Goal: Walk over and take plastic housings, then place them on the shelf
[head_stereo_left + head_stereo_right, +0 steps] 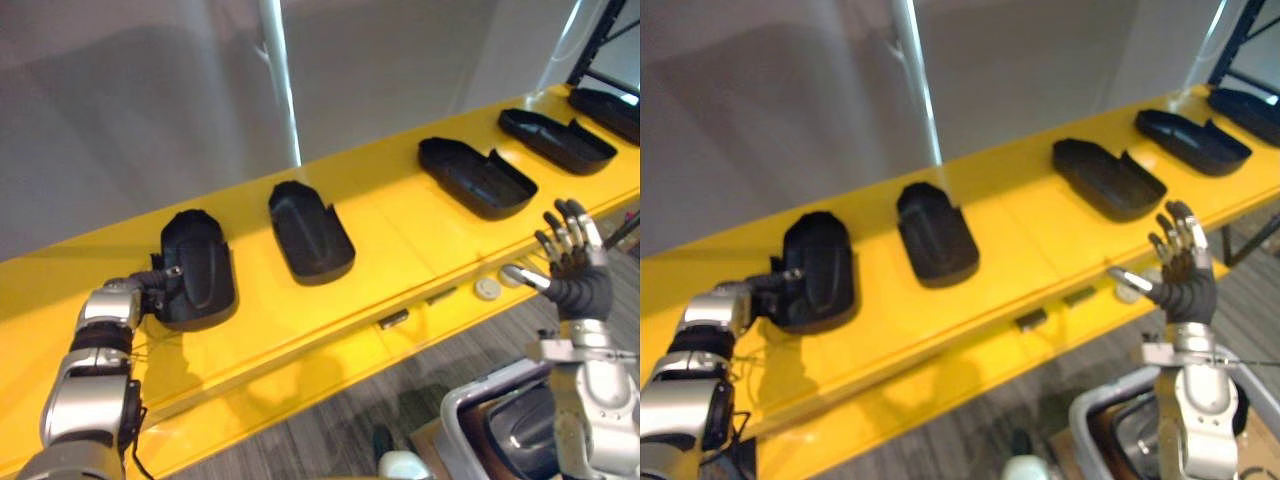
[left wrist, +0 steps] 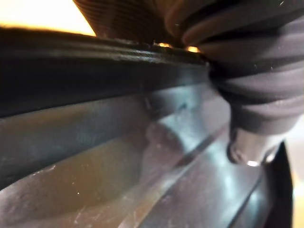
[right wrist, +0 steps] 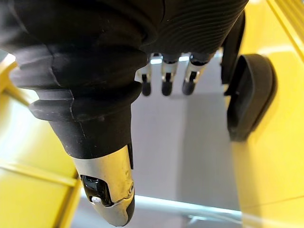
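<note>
Several black plastic housings lie in a row on the yellow shelf (image 1: 400, 225). My left hand (image 1: 152, 287) touches the left edge of the leftmost housing (image 1: 200, 262), which rests on the shelf. Up close, its thumb (image 2: 249, 145) is over that housing's surface (image 2: 118, 166); its other fingers are hidden behind the housing. A second housing (image 1: 312, 235) lies beside it, and a third (image 1: 478, 178) and fourth (image 1: 555, 140) further right. My right hand (image 1: 572, 262) is raised in front of the shelf's edge, open and empty, fingers (image 3: 164, 80) straight.
A grey-rimmed bin (image 1: 470, 420) with dark parts inside stands on the floor at the lower right, under my right arm. A small white disc (image 1: 488, 289) sits on the shelf's front ledge. A dark rack upright (image 1: 600, 40) rises at the far right. A grey wall backs the shelf.
</note>
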Available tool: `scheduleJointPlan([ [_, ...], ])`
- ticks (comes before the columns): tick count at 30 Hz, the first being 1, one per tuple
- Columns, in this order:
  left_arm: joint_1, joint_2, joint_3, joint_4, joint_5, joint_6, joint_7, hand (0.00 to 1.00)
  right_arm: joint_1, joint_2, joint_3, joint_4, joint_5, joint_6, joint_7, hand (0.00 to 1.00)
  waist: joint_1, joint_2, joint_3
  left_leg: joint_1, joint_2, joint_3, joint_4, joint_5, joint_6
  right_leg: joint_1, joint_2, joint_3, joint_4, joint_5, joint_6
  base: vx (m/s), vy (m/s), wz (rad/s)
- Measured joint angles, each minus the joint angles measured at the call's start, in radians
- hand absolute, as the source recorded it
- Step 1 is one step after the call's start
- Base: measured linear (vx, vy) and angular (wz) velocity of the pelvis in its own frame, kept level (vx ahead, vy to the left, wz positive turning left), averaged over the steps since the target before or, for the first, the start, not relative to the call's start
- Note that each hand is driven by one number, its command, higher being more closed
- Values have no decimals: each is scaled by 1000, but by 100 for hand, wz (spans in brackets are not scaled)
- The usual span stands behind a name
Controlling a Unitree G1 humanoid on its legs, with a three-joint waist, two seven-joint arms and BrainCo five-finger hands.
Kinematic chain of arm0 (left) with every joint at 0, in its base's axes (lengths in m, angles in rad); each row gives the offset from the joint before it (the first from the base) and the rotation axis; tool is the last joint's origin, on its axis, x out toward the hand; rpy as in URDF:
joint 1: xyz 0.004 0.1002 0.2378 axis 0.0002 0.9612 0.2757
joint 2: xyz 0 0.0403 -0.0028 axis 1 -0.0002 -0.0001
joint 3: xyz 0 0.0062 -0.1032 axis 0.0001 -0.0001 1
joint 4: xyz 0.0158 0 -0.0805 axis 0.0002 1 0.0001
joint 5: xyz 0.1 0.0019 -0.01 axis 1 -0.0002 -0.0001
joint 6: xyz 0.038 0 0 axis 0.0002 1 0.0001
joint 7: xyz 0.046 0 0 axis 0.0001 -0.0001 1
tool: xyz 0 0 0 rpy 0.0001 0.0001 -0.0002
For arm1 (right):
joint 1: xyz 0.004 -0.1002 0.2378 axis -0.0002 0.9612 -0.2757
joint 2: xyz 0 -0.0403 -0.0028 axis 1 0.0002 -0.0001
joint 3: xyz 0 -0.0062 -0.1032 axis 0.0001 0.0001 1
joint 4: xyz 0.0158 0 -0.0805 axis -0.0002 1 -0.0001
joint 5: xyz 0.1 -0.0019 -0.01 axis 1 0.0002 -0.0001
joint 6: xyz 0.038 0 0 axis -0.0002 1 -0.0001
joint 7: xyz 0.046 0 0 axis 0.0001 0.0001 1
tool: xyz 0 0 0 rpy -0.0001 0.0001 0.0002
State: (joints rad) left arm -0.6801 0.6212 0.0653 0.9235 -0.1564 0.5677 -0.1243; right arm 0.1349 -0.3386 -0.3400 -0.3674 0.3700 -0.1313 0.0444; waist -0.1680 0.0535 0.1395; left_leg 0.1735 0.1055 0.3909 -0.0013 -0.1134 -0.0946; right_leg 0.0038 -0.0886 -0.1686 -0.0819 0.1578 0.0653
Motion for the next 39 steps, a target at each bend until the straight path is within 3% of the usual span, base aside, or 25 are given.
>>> scheduleJointPlan([
  [4, -8, 0, -11, -1, -26, -3, 0, 0, -124, -50, 18, 8, 10, -90, -5, 0, 4, -4, -2, 0, -1, -16, 2, 1, 0, 10, -4, -22, 0, 1, 0, -4, 0, 10],
  [6, -27, 0, -36, -3, -41, -7, -7, 0, -202, -85, 66, 31, 11, -126, -17, 0, 25, -14, -7, -2, 0, -27, 5, 2, 1, 16, -6, -31, -1, 1, 0, -24, -2, 17],
  [9, -54, 0, -56, -45, -27, -16, -23, 0, -266, -89, 136, 48, 9, -143, -28, 0, 45, -27, -15, -28, -6, -74, 9, 15, 7, 18, -18, -76, -1, 1, 0, -29, -3, 44],
  [13, -67, 12, -116, -144, 30, -39, -97, 0, -305, -87, 219, 99, 8, -148, -49, 0, 104, -30, -17, -35, -19, -128, 10, 27, 12, 42, -37, -122, -1, 1, 0, -24, 28, 40],
  [17, -67, 70, -158, -255, 59, -75, -177, 0, -354, -60, 267, 126, 6, -149, -69, 0, 127, -30, -17, -39, -33, -175, 9, 40, 24, 67, -49, -165, 0, 1, 0, -29, 23, 35],
  [22, -67, 119, -151, -425, 45, -164, -181, 0, -430, -13, 298, 167, 10, -156, -66, 0, 157, -27, -19, -54, -53, -205, 6, 54, 38, 73, -70, -193, 0, 2, 2, -48, 28, 21],
  [25, -67, 123, -89, -469, 36, -247, -102, 0, -464, -5, 335, 187, 31, -171, -31, 0, 165, -26, -19, -52, -54, -228, -9, 66, 38, 85, -70, -221, 0, 0, 1, -32, 7, 23],
  [26, -67, 127, -32, -510, 4, -295, -47, 0, -468, 9, 358, 187, 49, -180, -5, 0, 174, -23, -21, -52, -53, -239, -23, 77, 35, 85, -68, -238, 0, -2, -3, -9, -13, 18],
  [29, -65, 169, 64, -612, -45, -379, 62, 0, -469, 36, 405, 189, 48, -187, 26, 0, 199, -16, -24, -52, -49, -252, -41, 92, 30, 85, -61, -253, 0, -5, -5, 9, -18, 16],
  [32, 3, 189, 229, -761, -72, -516, 208, 0, -472, 73, 464, 188, 35, -215, 23, 0, 216, -7, -30, -54, -46, -286, -53, 104, 26, 99, -60, -290, 0, -13, -4, 25, -20, 33],
  [33, 102, 184, 321, -867, -78, -585, 277, 0, -473, 95, 496, 188, 10, -222, 20, 0, 227, 0, -43, -53, -44, -298, -62, 105, 26, 103, -59, -301, 0, -21, -5, 40, -6, 25],
  [35, 277, 117, 460, -1028, -56, -706, 410, 0, -473, 119, 540, 188, -35, -228, 13, 0, 270, 10, -62, -54, -42, -306, -67, 105, 26, 104, -60, -313, -1, -27, -1, 67, 0, 27],
  [36, 396, 29, 549, -1139, -19, -786, 489, 0, -473, 137, 565, 189, -62, -228, -3, 0, 292, 11, -69, -61, -45, -333, -68, 105, 26, 114, -62, -335, -1, -33, 6, 62, 0, 52],
  [39, 666, -221, 664, -1339, 97, -944, 664, 0, -473, 180, 602, 225, -92, -226, -34, 0, 357, -15, -88, -73, -48, -397, -68, 109, 22, 140, -64, -400, -1, -50, 15, 54, -4, 66],
])
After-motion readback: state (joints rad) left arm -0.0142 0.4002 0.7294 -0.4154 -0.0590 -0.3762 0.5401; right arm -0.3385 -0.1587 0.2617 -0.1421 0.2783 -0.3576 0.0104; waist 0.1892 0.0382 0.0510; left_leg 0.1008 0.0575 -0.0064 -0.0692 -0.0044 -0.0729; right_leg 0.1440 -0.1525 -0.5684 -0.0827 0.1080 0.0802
